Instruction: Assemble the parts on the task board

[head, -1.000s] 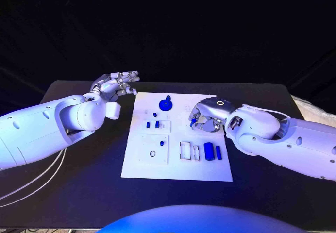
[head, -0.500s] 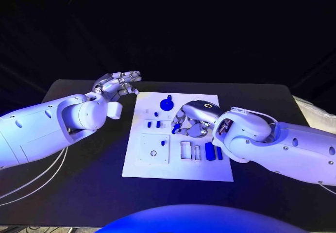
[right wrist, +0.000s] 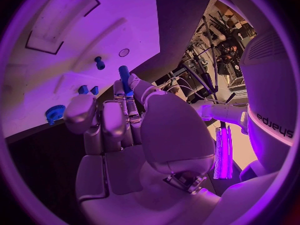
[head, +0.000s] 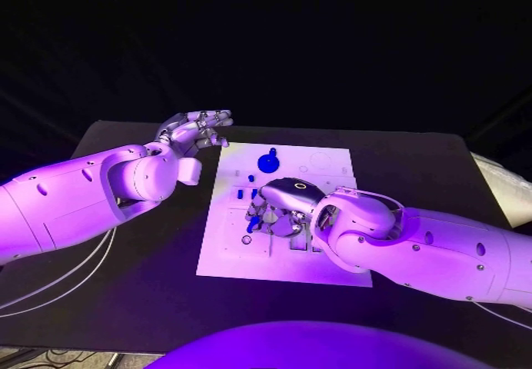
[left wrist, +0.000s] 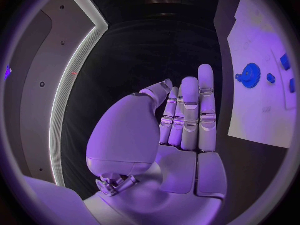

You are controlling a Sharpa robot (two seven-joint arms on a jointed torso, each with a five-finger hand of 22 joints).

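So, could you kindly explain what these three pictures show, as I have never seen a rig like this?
It is a two-armed robot at a black table. One picture looks down from its head; the round ones come from cameras behind each wrist. On the table lies a white task board with small blue parts, among them a blue gear. The right hand is over the board, its fingers pinching a blue peg. The left hand holds nothing, fingers apart, beside the board.

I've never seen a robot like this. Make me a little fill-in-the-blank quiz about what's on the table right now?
1. The right hand pinches a small ____ peg.
2. The left hand holds ____.
3. The white board lies on a ____ table.
4. The blue gear sits on the board's ____ end from the robot.

Missing words: blue; nothing; black; far
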